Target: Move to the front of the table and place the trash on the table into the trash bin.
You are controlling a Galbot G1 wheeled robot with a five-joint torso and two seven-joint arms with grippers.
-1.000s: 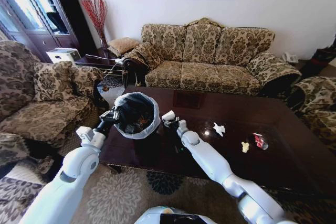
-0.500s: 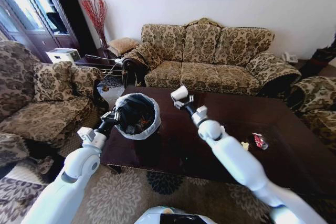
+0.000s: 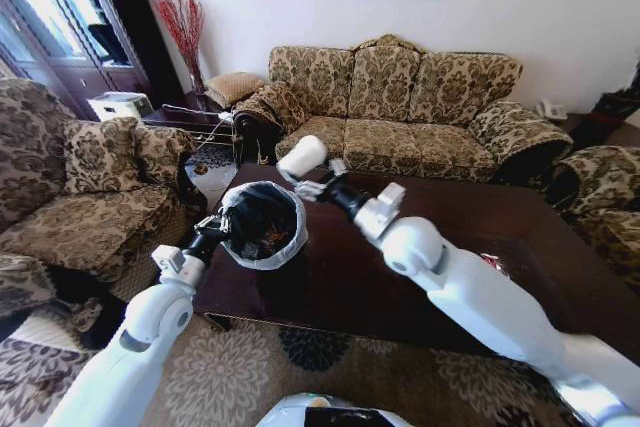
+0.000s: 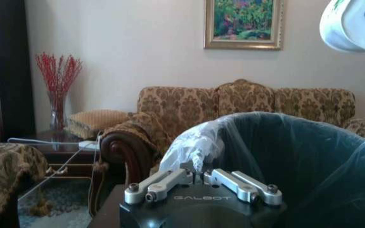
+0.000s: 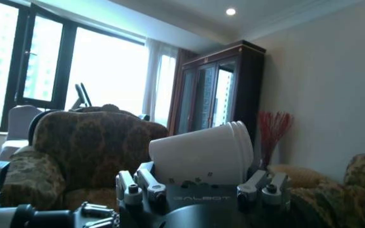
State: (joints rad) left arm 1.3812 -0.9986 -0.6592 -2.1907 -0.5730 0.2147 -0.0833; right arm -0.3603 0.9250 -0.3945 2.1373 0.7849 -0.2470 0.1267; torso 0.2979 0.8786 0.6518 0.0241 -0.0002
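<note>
Two grippers work at the table's point(image 3: 330, 277) left end. Left gripper point(image 3: 215, 227), nearest, is clamped on the trash bin's point(image 3: 263, 222) bagged rim. Right gripper point(image 3: 312, 183), beyond, grips a white paper cup point(image 3: 301, 157) above it; head view alone shows litter inside.
</note>
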